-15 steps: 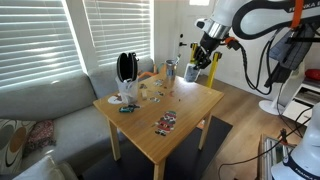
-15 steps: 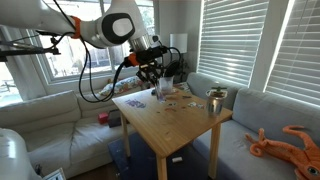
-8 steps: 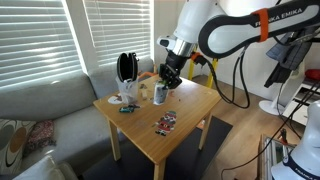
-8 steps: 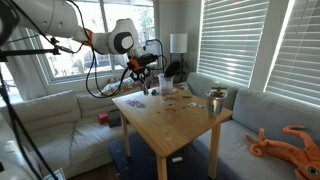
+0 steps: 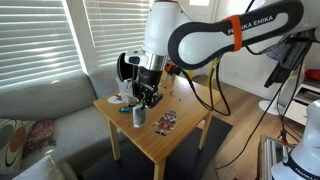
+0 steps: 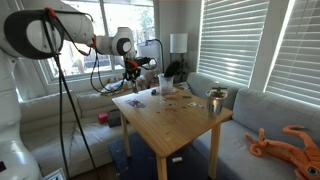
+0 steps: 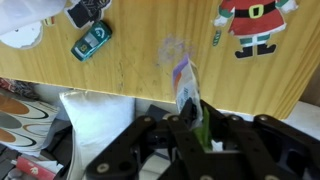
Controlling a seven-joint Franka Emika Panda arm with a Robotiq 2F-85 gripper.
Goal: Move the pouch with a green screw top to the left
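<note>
Blue-grey and white, the pouch with a green screw top [image 5: 139, 116] is held tight between the fingers [image 7: 150, 140] of the gripper [image 5: 141, 107]. It is at the edge of the wooden surface [image 5: 186, 104], on the side by the grey sofa [image 5: 50, 100]. A little toy car [image 7: 92, 40] and a flat Santa sticker [image 7: 255, 25] lie nearby.

The counter [image 6: 165, 125] is a square top of light wood on four legs. A silver cup [image 6: 215, 101] stands upright near one corner. A flat colourful sticker [image 5: 166, 121] lies towards the middle, and the wrist view shows a Santa figure on it. Near the opposite edge lies a small teal item [image 7: 92, 41], possibly a toy car, just beside a white round thing [image 7: 20, 35]. A faint purple smudge [image 7: 175, 47] marks the bare wood between the teal item and the sticker.
</note>
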